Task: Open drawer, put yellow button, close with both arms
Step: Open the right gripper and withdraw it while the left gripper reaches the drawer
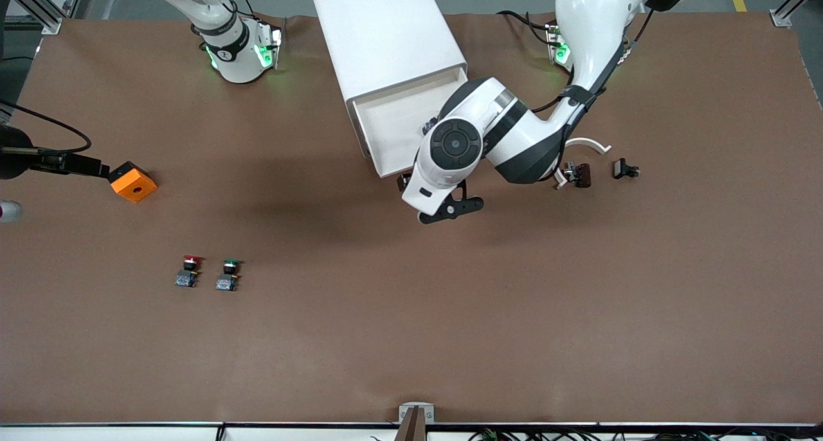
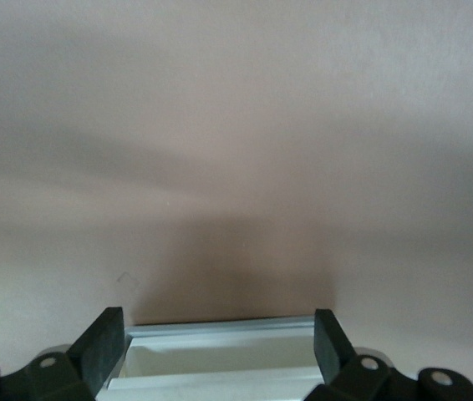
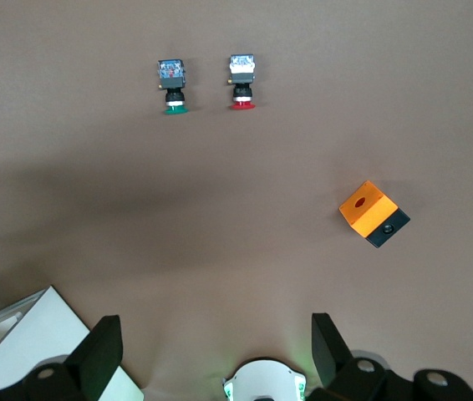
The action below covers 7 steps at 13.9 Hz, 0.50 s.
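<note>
The white cabinet (image 1: 386, 36) stands between the arm bases with its drawer (image 1: 392, 123) pulled open. My left gripper (image 1: 406, 181) hangs at the drawer's front rim, mostly hidden under the arm's wrist. In the left wrist view the left gripper (image 2: 220, 347) is open and empty, with the drawer's front rim (image 2: 220, 330) between its fingers. The yellow button does not show. A small dark thing (image 1: 428, 127) peeks out in the drawer beside the left arm; I cannot tell what it is. My right gripper (image 3: 216, 351) is open and empty, held high above its own base (image 3: 263, 384), and is at the left edge of the front view.
A red-capped button (image 1: 189, 270) and a green-capped button (image 1: 229, 274) stand side by side nearer the front camera, toward the right arm's end. An orange box (image 1: 132, 182) lies near that end's edge. Two small black parts (image 1: 577, 174) (image 1: 625, 169) and a white curved piece (image 1: 588, 144) lie toward the left arm's end.
</note>
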{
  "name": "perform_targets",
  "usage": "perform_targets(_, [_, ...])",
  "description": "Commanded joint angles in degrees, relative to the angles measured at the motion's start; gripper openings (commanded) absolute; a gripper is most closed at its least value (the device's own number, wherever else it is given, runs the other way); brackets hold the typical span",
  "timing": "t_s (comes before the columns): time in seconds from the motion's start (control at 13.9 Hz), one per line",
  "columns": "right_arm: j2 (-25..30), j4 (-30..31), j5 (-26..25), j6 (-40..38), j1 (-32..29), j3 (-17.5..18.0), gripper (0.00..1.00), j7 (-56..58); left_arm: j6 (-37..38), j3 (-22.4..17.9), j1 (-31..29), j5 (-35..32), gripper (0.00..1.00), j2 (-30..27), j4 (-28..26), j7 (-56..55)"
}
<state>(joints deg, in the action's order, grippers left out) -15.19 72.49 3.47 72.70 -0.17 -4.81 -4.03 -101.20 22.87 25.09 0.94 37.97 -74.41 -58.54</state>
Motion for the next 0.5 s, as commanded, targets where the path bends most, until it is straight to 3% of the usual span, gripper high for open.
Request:
perform_targets(0.0, [1.13,-1.03,-0.3,-1.25,-0.8,1.12,1.0,0.43,-0.75,2.43,-0.3,-0.77,1.0,-1.58,-3.02,-2.0])
perform_targets(0.43, [1.21,-3.85,0.66,-3.53,-2.03,0.51,1.0,0.34,-0.4,7.7,-0.39,-0.5,1.0,-1.58,-6.09,-8.42])
